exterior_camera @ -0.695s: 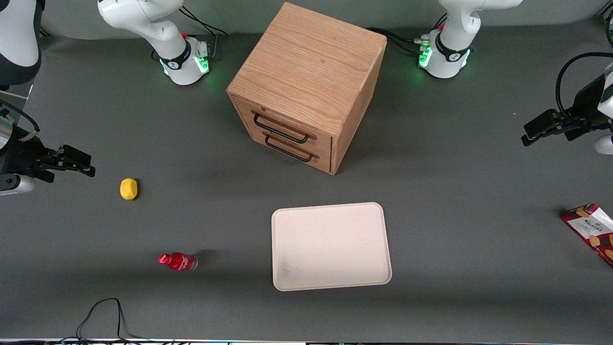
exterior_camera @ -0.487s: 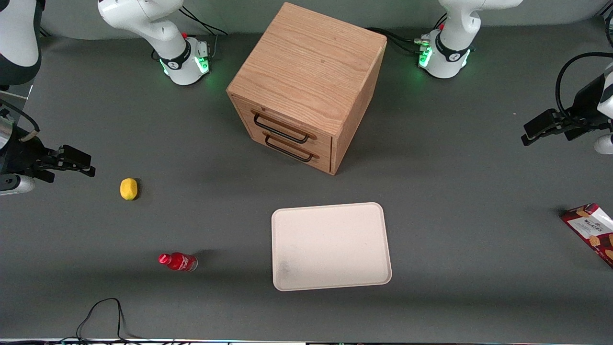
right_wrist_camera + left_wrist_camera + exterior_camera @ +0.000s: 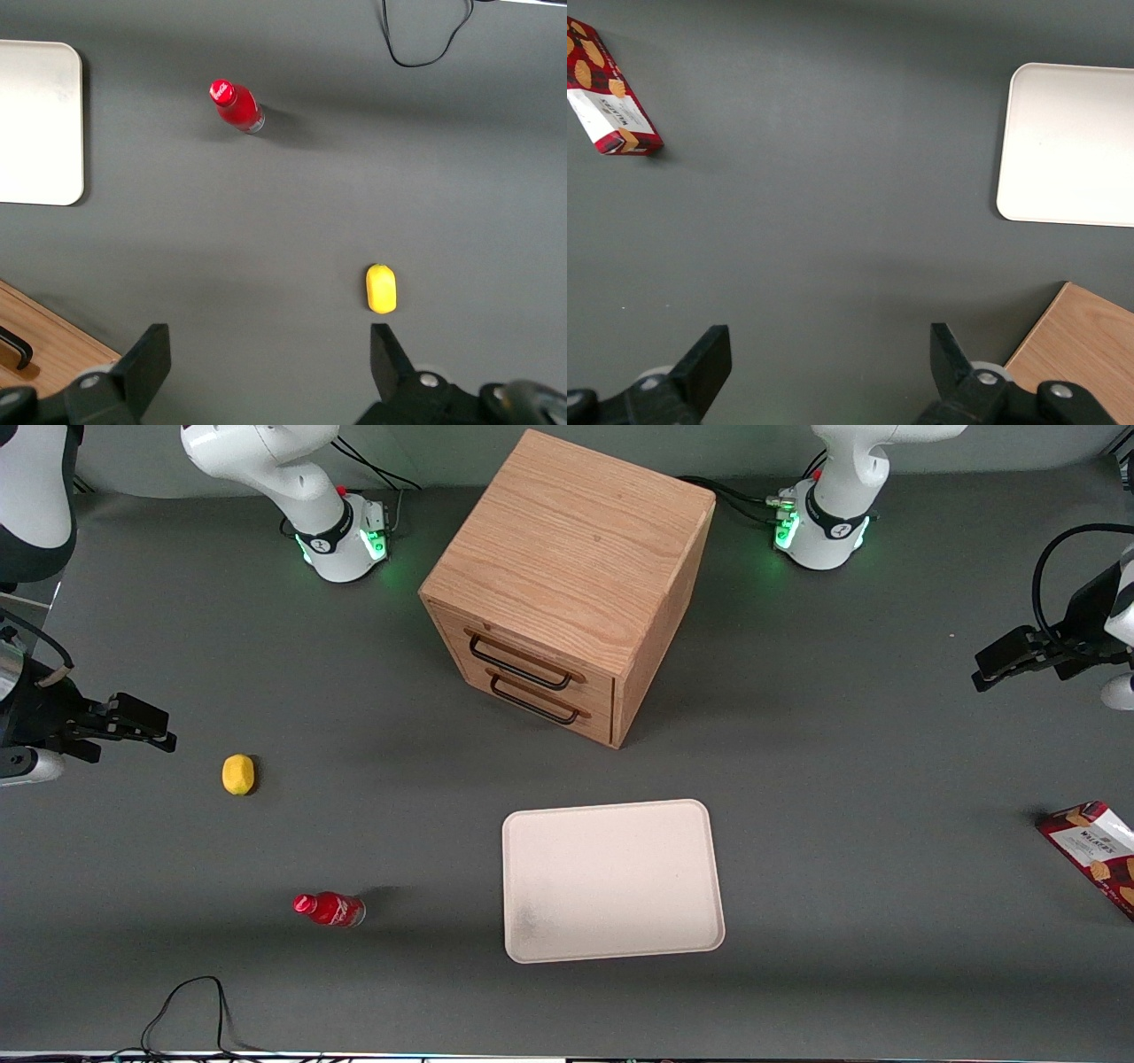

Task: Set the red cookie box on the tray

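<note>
The red cookie box lies flat on the grey table at the working arm's end, partly cut off by the front view's edge; it also shows in the left wrist view. The cream-white tray lies bare near the table's middle, nearer the front camera than the wooden drawer cabinet; it also shows in the left wrist view. My left gripper hangs open and empty above the table at the working arm's end, farther from the front camera than the box and well apart from it; in the wrist view its fingers stand wide apart over bare table.
A wooden two-drawer cabinet stands at the table's middle, drawers shut. A small red bottle and a yellow lemon lie toward the parked arm's end. A black cable loops at the front edge.
My left gripper has drifted slightly outward, toward the working arm's end of the table. Nothing else has moved.
</note>
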